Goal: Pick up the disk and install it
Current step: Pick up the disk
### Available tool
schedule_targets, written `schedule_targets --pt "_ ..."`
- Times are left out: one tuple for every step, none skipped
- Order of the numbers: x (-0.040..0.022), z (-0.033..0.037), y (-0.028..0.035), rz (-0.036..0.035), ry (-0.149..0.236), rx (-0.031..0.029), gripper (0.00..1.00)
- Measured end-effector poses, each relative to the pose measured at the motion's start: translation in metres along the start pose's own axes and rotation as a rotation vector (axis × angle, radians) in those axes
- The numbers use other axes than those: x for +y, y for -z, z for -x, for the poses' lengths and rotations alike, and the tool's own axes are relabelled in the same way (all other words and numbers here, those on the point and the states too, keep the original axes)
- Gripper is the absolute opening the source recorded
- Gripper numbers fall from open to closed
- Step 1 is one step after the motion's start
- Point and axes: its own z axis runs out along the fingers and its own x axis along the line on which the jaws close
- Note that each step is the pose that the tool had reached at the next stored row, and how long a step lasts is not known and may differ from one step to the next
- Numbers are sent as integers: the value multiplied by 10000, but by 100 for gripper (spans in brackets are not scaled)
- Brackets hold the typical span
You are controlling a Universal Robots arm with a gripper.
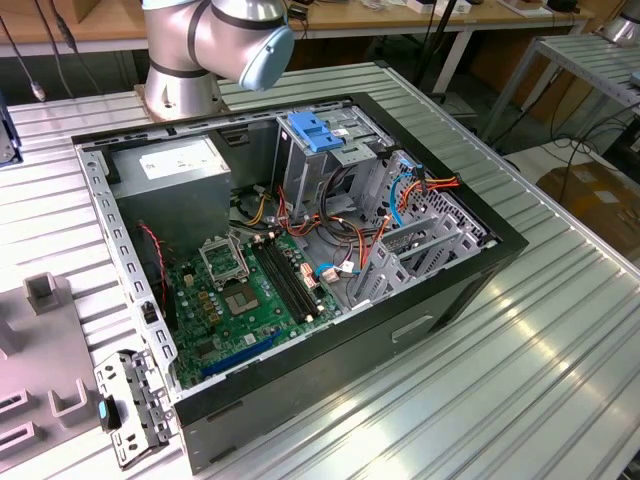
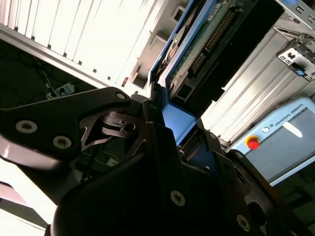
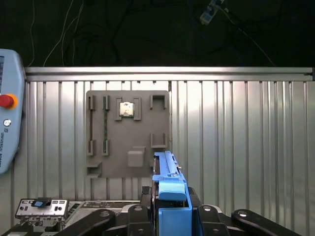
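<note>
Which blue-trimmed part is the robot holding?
The disk with blue side rails, clamped in the gripper; the blue-topped drive bay sits apart, inside the computer case.

An open computer case (image 1: 300, 405) sits on the ribbed metal surface (image 1: 520, 380). Inside it are a green circuit board (image 1: 240, 300), a grey power box (image 1: 175, 175), a blue-topped drive bay (image 1: 315, 130) and loose red and orange cables (image 1: 340, 225). In the first wrist view, a grey plate (image 3: 128, 132) with slots lies flat on the surface straight beyond the fingers (image 3: 194, 200). A small metal bracket (image 3: 42, 207) with a blue clip sits off to one side of the fingers. Farther that way is a pale pendant (image 3: 7, 128) with a red button (image 3: 6, 101).
</note>
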Motion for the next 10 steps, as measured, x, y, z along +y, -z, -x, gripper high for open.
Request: schedule_targets --pt "-26 0 0 4 0 0 37" --pt "-50 1 1 8 0 0 37" --pt "-69 1 1 11 0 0 37" --pt "-99 1 1 17 1 0 37" --pt "-127 2 2 21 0 -1 37" --pt "-181 2 3 31 0 0 37" --pt "-205 2 4 35 0 0 37" --pt "-231 3 4 40 -1 0 37" --pt "-272 3 5 47 -1 0 37" --pt "-300 3 6 53 0 1 37"
